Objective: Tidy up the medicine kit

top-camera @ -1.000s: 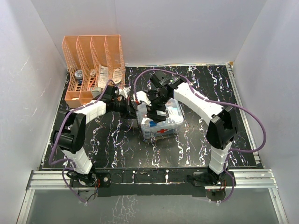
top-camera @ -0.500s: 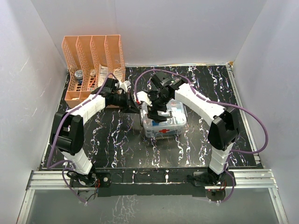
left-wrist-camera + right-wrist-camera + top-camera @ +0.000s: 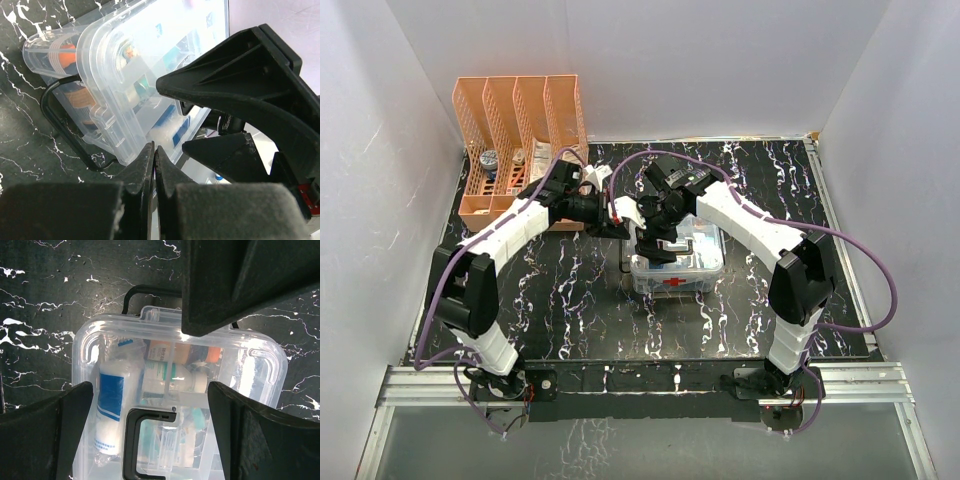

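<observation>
Counter (image 3: 560,300): black with white marbling. It carries everything below.
Orange file rack (image 3: 518,145): stands upright at the far left corner of the counter, well apart from the kit. Small items sit in its slots, too small to name.
Left claw (image 3: 616,222): reaches in from the left. Its fingers (image 3: 142,167) are pressed flat together with nothing visible between them. The tips are raised at the kit's left end, just beside the lid's edge; I cannot tell whether they touch it.
Dark loop handle (image 3: 60,125): hangs off the kit's left end and lies on the counter below the left claw's tips.
Right claw (image 3: 150,390): hovers directly above the kit, pointing down. It is spread wide and holds nothing, with both fingertips above the lid.
Medicine kit (image 3: 682,268): a deep clear box near the middle of the counter, under the right claw and to the right of the left claw. A red cross (image 3: 668,283) faces the near side.
Lid (image 3: 250,375): clear, lying on top of the box, with its dark handle (image 3: 145,440) between the right claw's fingers.
Contents: a white bottle with a blue label (image 3: 111,405), a white and green box (image 3: 160,372) and an orange-topped pack (image 3: 162,351) show through the lid.
</observation>
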`<state>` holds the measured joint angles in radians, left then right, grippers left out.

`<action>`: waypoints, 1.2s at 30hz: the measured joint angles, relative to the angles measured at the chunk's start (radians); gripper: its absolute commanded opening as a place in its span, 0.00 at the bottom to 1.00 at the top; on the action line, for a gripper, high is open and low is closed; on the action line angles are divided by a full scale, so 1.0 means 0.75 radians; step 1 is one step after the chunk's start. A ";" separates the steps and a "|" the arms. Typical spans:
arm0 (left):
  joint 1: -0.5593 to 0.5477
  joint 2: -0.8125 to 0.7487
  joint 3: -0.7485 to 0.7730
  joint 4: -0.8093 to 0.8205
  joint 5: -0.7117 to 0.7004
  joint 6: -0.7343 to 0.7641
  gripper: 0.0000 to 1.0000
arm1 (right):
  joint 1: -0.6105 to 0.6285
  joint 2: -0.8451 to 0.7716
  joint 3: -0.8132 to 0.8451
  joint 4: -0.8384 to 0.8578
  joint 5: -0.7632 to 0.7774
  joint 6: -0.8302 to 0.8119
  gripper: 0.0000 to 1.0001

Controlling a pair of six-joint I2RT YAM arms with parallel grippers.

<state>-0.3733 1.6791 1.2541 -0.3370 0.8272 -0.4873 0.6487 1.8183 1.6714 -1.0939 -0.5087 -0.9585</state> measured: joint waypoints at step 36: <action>0.077 0.142 -0.320 0.285 0.013 -0.097 0.00 | 0.006 -0.007 -0.015 0.021 0.001 0.027 0.98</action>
<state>-0.3157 1.7855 1.0142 -0.1234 0.8368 -0.5602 0.6529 1.8130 1.6604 -1.0779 -0.5083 -0.9382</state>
